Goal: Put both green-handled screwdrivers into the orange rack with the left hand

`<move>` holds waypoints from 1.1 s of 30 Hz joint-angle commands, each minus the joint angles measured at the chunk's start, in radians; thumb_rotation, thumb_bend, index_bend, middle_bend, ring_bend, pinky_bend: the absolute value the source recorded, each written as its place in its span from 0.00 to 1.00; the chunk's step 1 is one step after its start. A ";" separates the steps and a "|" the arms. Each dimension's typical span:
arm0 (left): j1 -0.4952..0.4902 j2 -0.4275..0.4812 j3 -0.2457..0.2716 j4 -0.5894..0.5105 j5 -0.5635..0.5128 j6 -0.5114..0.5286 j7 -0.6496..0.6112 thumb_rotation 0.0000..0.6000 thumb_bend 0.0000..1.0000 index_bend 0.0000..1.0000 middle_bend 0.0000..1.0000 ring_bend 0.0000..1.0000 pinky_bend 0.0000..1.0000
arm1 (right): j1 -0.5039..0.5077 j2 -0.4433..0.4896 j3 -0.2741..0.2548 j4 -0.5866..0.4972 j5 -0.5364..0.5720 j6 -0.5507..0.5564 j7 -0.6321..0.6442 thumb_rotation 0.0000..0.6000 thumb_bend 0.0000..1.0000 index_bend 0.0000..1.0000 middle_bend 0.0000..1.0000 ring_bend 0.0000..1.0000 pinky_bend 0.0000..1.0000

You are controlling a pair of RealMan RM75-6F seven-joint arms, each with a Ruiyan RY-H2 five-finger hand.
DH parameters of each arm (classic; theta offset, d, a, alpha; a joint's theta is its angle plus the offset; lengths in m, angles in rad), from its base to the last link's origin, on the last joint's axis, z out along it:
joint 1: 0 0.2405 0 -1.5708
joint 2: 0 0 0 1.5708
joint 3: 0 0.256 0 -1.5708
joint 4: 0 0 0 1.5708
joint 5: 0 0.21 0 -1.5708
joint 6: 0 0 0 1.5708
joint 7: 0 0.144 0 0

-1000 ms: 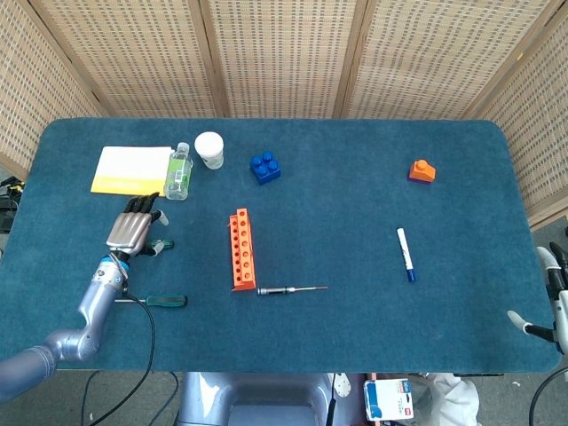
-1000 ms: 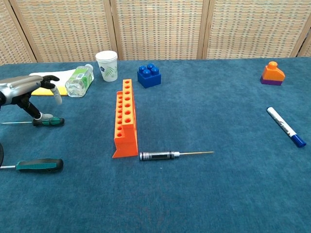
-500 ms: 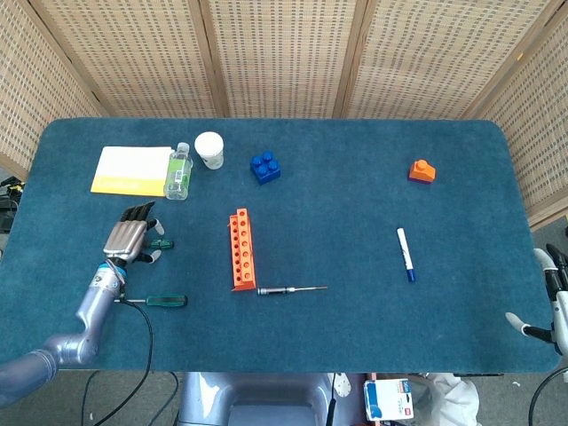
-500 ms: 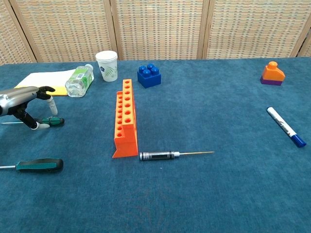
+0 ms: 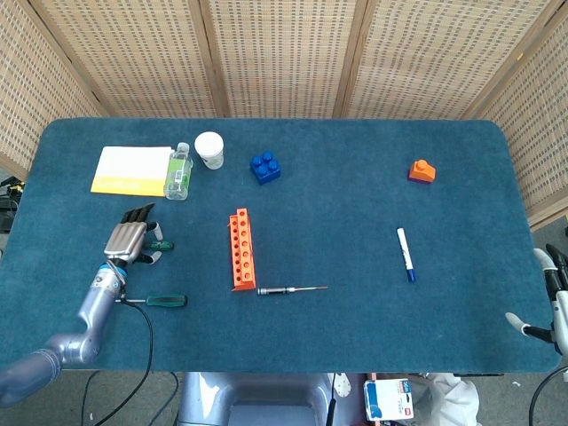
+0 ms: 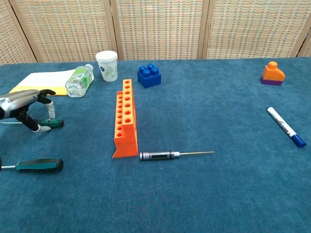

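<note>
One green-handled screwdriver [image 5: 161,246] [image 6: 52,123] lies on the blue cloth at the left. My left hand [image 5: 127,240] [image 6: 22,104] sits over its shaft end, and its thumb and fingertips [image 6: 35,127] pinch the handle from both sides. The second green-handled screwdriver [image 5: 165,301] [image 6: 39,165] lies free nearer the front edge, below that hand. The orange rack [image 5: 241,249] [image 6: 125,118] stands mid-table to the right of both, with its holes empty. My right hand [image 5: 549,297] shows only at the head view's right edge, off the table, with its fingers apart and nothing in it.
A black-handled precision screwdriver [image 6: 167,155] lies at the rack's near end. Behind the left hand are a yellow pad [image 5: 131,170], a bottle [image 6: 79,80] and a paper cup [image 6: 107,65]. A blue brick [image 6: 148,75], an orange block [image 6: 271,74] and a marker [image 6: 286,126] lie further right.
My left hand has dropped lower and drawn back toward the front-left, settling onto the upper screwdriver. Its thumb has closed in against the green handle. Both screwdrivers still lie where they were.
</note>
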 commanded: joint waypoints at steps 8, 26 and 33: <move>0.024 0.075 -0.016 -0.114 0.044 0.073 -0.094 1.00 0.29 0.56 0.00 0.00 0.00 | -0.002 0.007 -0.002 -0.003 -0.003 0.001 0.015 1.00 0.00 0.01 0.00 0.00 0.00; 0.099 0.494 -0.001 -0.735 0.414 0.266 -0.764 1.00 0.30 0.56 0.00 0.00 0.00 | -0.007 0.020 -0.005 -0.011 -0.006 0.005 0.035 1.00 0.00 0.01 0.00 0.00 0.00; 0.066 0.538 0.000 -0.884 0.453 0.287 -0.872 1.00 0.30 0.56 0.00 0.00 0.00 | -0.009 0.025 -0.007 -0.012 -0.008 0.006 0.044 1.00 0.00 0.01 0.00 0.00 0.00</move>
